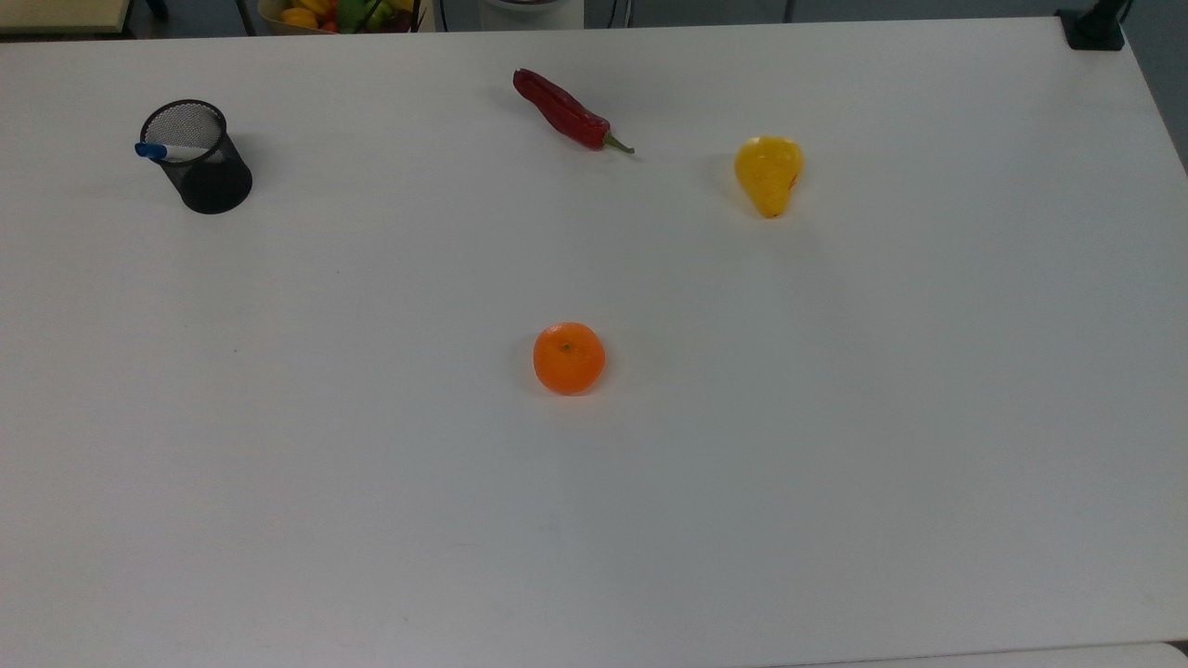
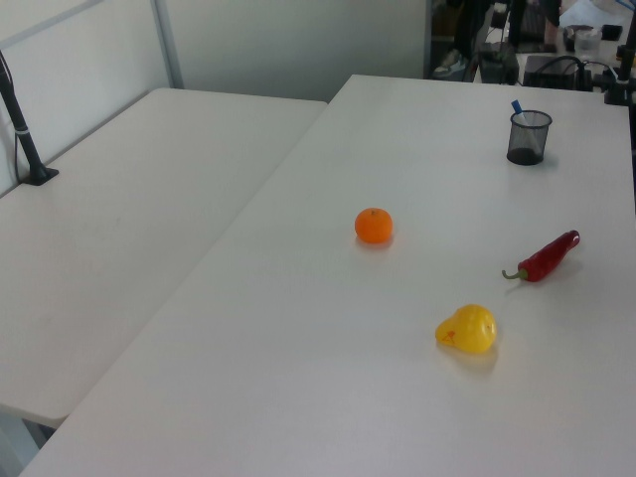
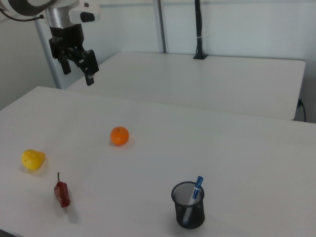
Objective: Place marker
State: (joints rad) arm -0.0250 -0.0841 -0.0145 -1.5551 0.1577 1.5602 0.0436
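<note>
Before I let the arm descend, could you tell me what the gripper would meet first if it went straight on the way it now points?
The gripper hangs with open jaws pointing down. Below it looks free down to the bare table; depth is uncertain.

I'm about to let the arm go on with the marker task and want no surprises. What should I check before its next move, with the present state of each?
1. White marker with blue cap standing in the black mesh pen cup: ok.
2. Cup upright on the white table: ok.
3. Gripper holding nothing, fingers apart: ok.
4. Gripper raised well above the table, far from the cup: ok.
5. Orange mandarin, yellow pear and red chili lying apart from the cup: ok.
6. Marker's tip resting on the cup's bottom: cannot tell.
</note>
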